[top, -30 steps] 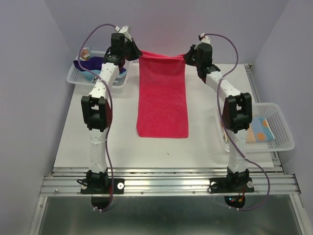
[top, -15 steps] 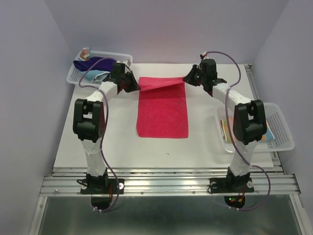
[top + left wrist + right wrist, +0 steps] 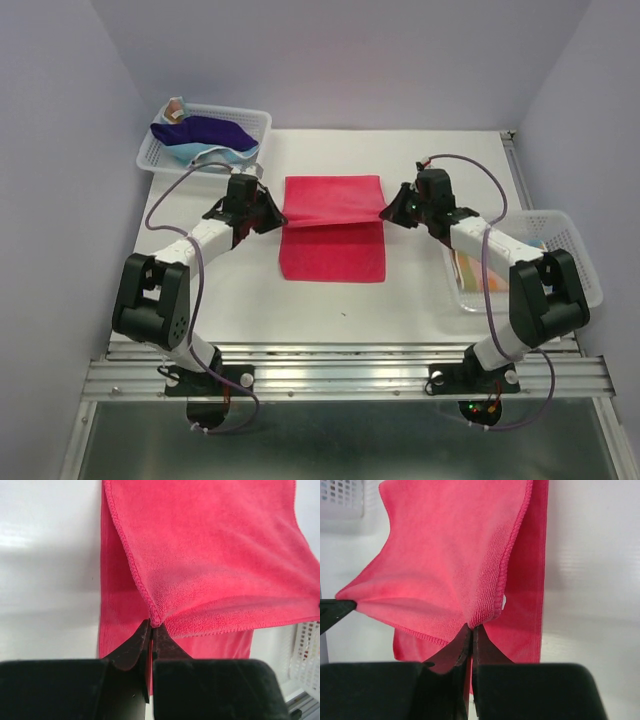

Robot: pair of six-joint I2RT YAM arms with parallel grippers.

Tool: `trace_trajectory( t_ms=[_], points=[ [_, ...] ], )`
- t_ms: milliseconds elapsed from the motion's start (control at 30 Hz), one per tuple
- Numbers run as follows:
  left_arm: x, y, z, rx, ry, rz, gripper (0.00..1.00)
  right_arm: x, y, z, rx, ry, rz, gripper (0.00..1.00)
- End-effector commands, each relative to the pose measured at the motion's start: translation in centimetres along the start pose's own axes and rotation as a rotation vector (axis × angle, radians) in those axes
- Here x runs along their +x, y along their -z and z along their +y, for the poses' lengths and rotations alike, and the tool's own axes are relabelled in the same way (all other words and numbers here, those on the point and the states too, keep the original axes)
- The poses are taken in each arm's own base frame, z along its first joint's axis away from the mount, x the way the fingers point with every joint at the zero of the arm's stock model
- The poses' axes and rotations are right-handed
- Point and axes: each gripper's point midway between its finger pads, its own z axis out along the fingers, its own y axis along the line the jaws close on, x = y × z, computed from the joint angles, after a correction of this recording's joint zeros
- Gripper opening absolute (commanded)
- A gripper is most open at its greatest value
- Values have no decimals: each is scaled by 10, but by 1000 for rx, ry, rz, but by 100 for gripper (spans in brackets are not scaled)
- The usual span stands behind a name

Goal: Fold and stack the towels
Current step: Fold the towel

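Pink towel (image 3: pixel 332 250) mid-fold in the middle of the table (image 3: pixel 230 290), one far corner pinched at each side.

At the far-left corner the left basket (image 3: pixel 150 158) holds a navy towel (image 3: pixel 205 130) on a light blue towel (image 3: pixel 195 152). The left fingers (image 3: pixel 134 652) are closed tight on the pink towel's left far corner, with only the hem between the tips. The raised far half sags between the two grips over the near half, which lies flat. The right fingers (image 3: pixel 454 652) are clamped the same way on the right far corner. At the right edge, the right basket (image 3: pixel 585 270) holds a patterned towel (image 3: pixel 468 272). The cloth looks light, soft and limp, likely to droop and crease unless kept taut. The stitched corners are probably the best hold, as a pinch there should not slip.
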Motion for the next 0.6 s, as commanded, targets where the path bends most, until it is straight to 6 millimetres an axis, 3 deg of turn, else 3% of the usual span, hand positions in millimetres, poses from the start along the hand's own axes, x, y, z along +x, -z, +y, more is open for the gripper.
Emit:
trace_trajectory(
  t_ms=[0, 100, 133, 233, 333, 467, 567],
  points=[
    [3, 17, -5, -2, 21, -68, 0, 8, 25, 4, -11, -8, -46, 1],
    [18, 22, -1, -7, 41, -51, 0, 15, 37, 6, -15, -1, -47, 1],
    [23, 24, 4, -18, 52, -48, 0, 27, 40, 0, 5, -1, -13, 1],
    [29, 32, 4, -23, 63, -47, 0, 41, 47, -7, 26, -4, 8, 1],
    [38, 39, 5, -38, 58, -46, 0, 64, 47, -17, 37, -13, 57, 1],
    [51, 39, 11, -61, 59, -21, 0, 81, 43, -22, 41, -8, 97, 1],
    [72, 34, 20, -91, 60, 23, 0, 93, 41, -28, 54, -8, 124, 1]
  ],
)
